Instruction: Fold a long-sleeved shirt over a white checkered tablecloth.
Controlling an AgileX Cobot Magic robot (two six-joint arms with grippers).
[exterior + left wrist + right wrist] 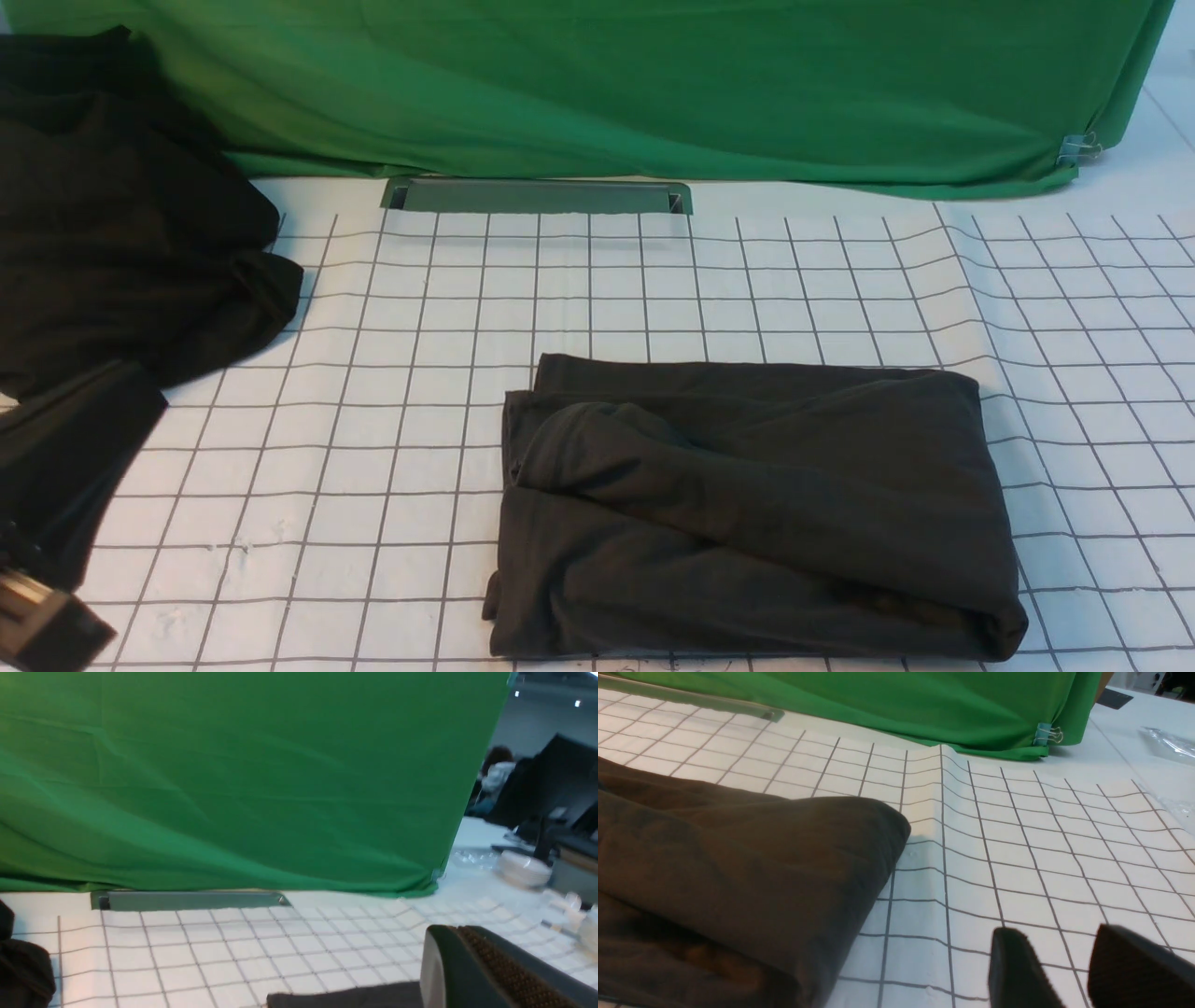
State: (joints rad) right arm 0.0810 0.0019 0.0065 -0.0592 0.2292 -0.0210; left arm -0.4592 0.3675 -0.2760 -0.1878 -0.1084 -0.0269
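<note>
Green backdrop (pixel 653 84), folded long-sleeved shirt (pixel 756 504), sleeves hidden

front view looks down over the tablecloth (pixel 653 299); both low wrist views share its green backdrop (pixel 653 84)

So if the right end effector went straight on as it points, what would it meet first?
Probably the white checkered tablecloth, bare ahead of the open right end effector; the folded dark charcoal knit shirt lies aside. Depth unclear.

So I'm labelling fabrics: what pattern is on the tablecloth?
White tablecloth with a thin dark grey grid; front view.
</note>
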